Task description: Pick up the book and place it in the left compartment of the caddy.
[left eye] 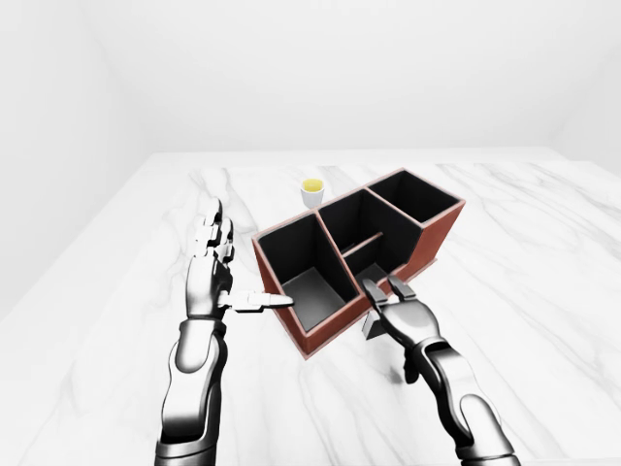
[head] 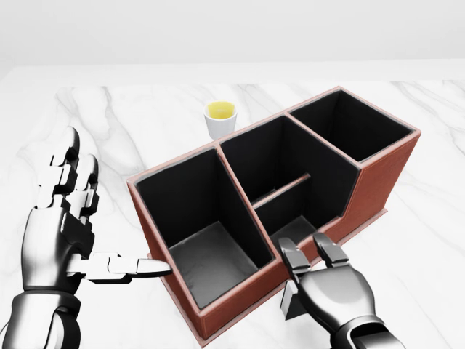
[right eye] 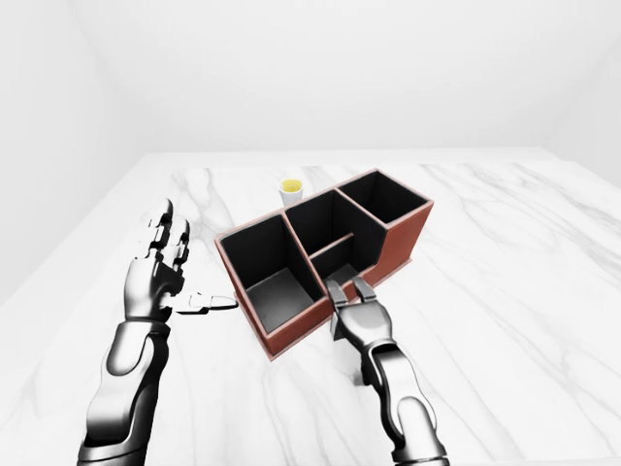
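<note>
- A small grey book [head: 292,302] is standing near the right hand [head: 334,291] just beside the caddy's near wall, the hand's fingers [head: 294,256] not yet closed round it.
- The left hand [head: 62,233] is being held open left of the caddy [head: 240,287], thumb pointing toward its left compartment [head: 207,254], not touching.
- A white cup [head: 221,118] of yellow liquid is being shown on the marble desk [head: 131,123], beyond the caddy.
</note>
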{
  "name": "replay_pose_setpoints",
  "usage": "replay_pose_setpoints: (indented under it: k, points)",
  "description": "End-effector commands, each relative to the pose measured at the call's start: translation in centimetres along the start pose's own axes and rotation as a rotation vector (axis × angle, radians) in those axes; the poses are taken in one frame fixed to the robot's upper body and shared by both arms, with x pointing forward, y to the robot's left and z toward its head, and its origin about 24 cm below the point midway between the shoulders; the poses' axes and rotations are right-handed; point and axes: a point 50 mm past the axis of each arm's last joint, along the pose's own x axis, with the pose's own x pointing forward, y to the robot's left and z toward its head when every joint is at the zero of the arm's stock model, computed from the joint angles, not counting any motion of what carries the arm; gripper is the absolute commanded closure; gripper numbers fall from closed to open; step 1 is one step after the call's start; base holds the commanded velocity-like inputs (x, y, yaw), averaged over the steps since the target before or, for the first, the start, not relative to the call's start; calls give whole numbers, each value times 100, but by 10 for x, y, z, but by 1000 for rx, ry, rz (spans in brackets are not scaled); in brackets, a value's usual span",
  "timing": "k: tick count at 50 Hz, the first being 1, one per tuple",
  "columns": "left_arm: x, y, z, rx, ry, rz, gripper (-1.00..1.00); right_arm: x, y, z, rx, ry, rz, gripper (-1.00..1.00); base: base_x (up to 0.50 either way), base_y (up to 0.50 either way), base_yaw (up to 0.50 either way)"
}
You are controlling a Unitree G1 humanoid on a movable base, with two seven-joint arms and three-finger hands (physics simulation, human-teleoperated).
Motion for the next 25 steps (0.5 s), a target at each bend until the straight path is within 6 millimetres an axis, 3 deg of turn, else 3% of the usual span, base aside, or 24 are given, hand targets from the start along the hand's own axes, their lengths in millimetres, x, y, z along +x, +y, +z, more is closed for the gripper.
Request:
replay_pose_setpoints:
  k: [1,25]
  points:
    - [0,0,0,0,1,0,-100,0,4,-4,-18,19,18,-100,0,0,0]
    - [-2,0,-5,-2,20,1,-100,3,18,-12,-28,44,59,-100,0,0,0]
